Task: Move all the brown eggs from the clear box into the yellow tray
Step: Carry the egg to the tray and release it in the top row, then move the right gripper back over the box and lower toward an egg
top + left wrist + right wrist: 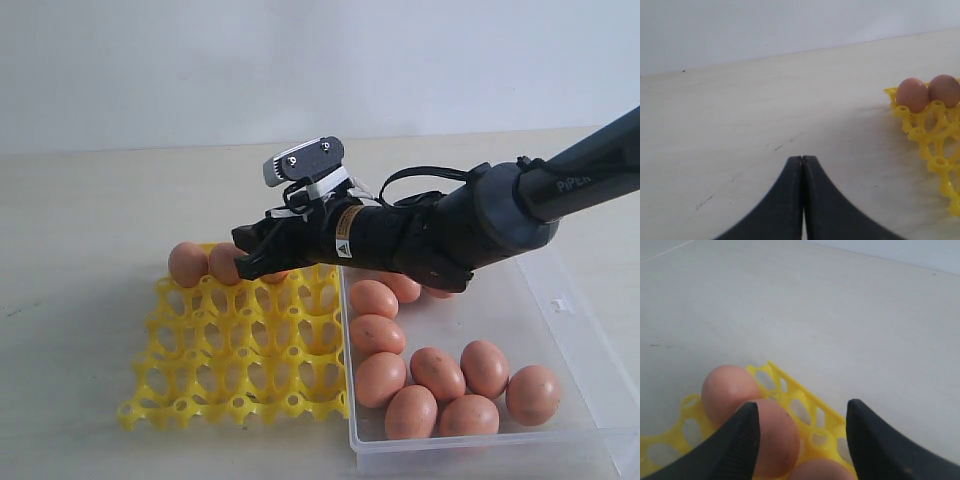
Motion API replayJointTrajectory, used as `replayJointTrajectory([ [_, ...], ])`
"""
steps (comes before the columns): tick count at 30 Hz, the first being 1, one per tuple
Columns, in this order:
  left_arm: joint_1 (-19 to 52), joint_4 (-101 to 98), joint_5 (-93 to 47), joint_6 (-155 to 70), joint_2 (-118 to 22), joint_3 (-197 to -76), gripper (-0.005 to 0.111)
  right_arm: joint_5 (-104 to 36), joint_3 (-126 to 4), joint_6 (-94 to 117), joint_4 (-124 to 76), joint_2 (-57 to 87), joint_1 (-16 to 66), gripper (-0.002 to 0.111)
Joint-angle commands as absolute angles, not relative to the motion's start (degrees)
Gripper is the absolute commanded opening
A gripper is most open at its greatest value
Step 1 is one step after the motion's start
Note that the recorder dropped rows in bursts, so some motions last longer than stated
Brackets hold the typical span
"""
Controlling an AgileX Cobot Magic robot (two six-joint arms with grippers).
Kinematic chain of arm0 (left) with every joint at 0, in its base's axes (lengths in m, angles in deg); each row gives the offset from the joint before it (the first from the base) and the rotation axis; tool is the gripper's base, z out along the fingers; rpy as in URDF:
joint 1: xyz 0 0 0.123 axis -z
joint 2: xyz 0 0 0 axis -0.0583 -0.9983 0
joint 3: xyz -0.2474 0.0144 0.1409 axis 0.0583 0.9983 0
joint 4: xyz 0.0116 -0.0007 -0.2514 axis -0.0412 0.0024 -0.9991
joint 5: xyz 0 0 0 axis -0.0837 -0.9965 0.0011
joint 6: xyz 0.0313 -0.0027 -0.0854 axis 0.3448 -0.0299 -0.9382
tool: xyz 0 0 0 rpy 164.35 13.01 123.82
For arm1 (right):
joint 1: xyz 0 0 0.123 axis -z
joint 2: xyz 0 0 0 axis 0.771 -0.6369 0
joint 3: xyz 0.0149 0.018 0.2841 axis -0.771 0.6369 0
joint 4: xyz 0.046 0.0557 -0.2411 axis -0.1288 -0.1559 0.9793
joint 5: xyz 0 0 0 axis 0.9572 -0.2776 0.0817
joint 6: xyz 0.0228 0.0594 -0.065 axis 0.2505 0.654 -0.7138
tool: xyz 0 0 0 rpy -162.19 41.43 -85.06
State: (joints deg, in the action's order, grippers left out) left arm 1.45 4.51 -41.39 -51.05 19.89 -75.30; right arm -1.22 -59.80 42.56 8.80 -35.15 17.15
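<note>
right gripper (802, 412) is held, jaws parted, over the yellow tray (240, 370) – brown eggs (437, 373) in the clear box (560, 320) are found behind it, beneath its arm.

The surface (100, 200) is a pale, matte, cream-coloured top, and the left wrist view shows a few small dark specks and faint scratches on it (765, 100). Two things lie directly on it. The yellow tray (180, 405) sits flat on the left of the exterior view. The clear box (500, 310) sits flat to its right, its long wall right up against the tray's edge. Bare surface (815, 300) stretches beyond the tray's (790, 390) far corner.
</note>
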Motion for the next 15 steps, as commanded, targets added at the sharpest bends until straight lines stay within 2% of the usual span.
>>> replayJointTrajectory([
  [1, 1.85, 4.38, -40.71, -51.30, 19.75, -75.53, 0.000, -0.80, -60.18, 42.14, 9.09, -35.05, 17.14, 0.052],
  [5, 1.85, 4.38, -40.71, -51.30, 19.75, -75.53, 0.000, -3.12, -60.18, 45.37, 10.21, -31.51, 17.14, 0.052],
  [8, 1.85, 4.38, -40.71, -51.30, 19.75, -75.53, 0.000, -12.69, -60.18, 49.33, 13.07, -25.58, 17.14, 0.047],
  [10, 1.85, 4.38, -40.71, -51.30, 19.75, -75.53, 0.000, -23.17, -60.18, 50.03, 14.82, -20.74, 17.14, 0.035],
  [13, 1.85, 4.38, -40.71, -51.30, 19.75, -75.53, 0.000, -39.48, -60.18, 50.03, 15.74, -13.63, 17.56, 0.005],
  [14, 1.85, 4.38, -40.71, -51.30, 19.75, -75.53, 0.000, -44.80, -60.18, 50.13, 15.74, -11.21, 18.36, 0.000],
  [15, 1.85, 4.38, -40.71, -51.30, 19.75, -75.53, 0.000, -47.83, -60.18, 50.13, 15.74, -9.91, 19.00, 0.000],
])
